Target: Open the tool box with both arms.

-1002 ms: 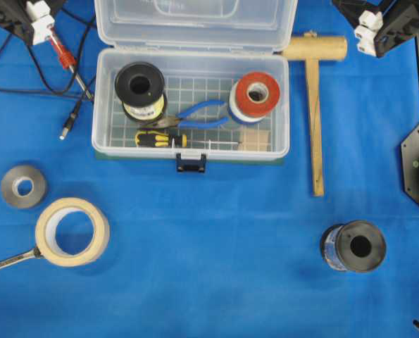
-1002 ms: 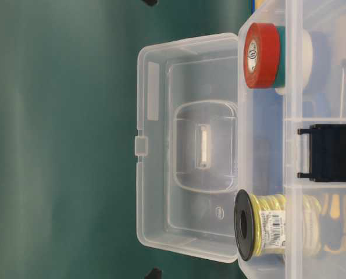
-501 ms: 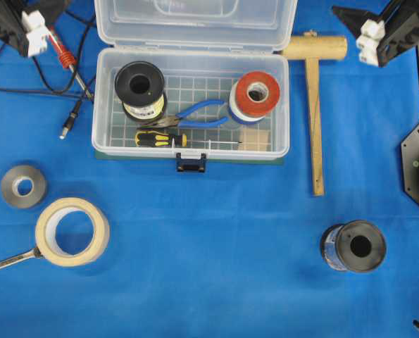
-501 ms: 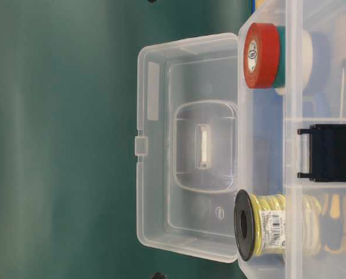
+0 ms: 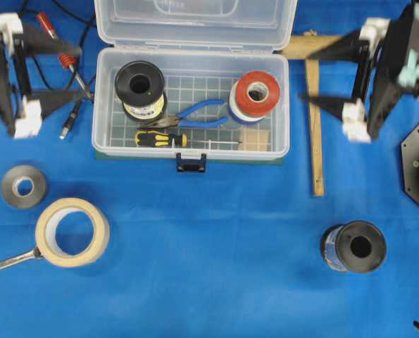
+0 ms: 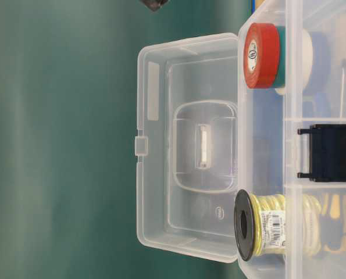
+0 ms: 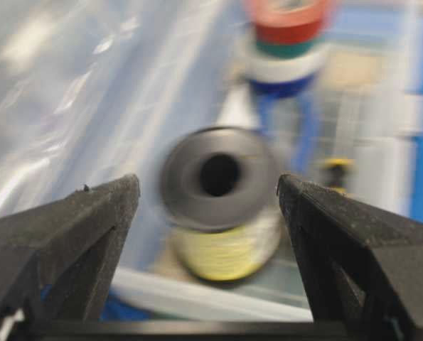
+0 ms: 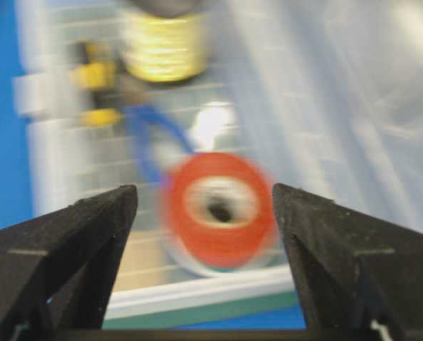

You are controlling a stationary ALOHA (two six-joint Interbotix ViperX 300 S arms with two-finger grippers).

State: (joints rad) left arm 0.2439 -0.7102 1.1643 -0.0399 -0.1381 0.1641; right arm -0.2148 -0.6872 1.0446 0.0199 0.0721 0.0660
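1. While both arms hang off to the sides, the tool box [image 5: 191,105] sits on a blue cloth [image 5: 209,282] at the top centre of the overhead view, its clear lid [image 5: 195,21] already swung back and lying open behind it.
2. Inside the box, a black spool of yellow wire [image 5: 140,88] stands at the left and a stack of tape rolls with a red one on top [image 5: 257,94] stands at the right.
3. Blue-handled pliers [image 5: 195,116] lie between the two, and a yellow and black screwdriver [image 5: 170,139] lies along the front wall.
4. A dark blue latch [image 5: 191,163] hangs at the middle of the front edge.
5. The left gripper [image 5: 61,77] hovers just left of the box, its two black fingers spread wide and pinching nothing.
6. The right gripper [image 5: 325,74] hovers just right of the box, fingers likewise spread wide and empty, above a wooden mallet [image 5: 313,105].
7. Both wrist views are blurred, looking between open fingers toward the box contents.
8. On the cloth in front lie a small grey tape roll [image 5: 22,186], a large cream tape roll [image 5: 72,231] touching a wrench [image 5: 5,264], and a dark spool [image 5: 353,246] at the right.
9. A red-handled tool [image 5: 61,53] and black cables [image 5: 72,116] lie left of the box.
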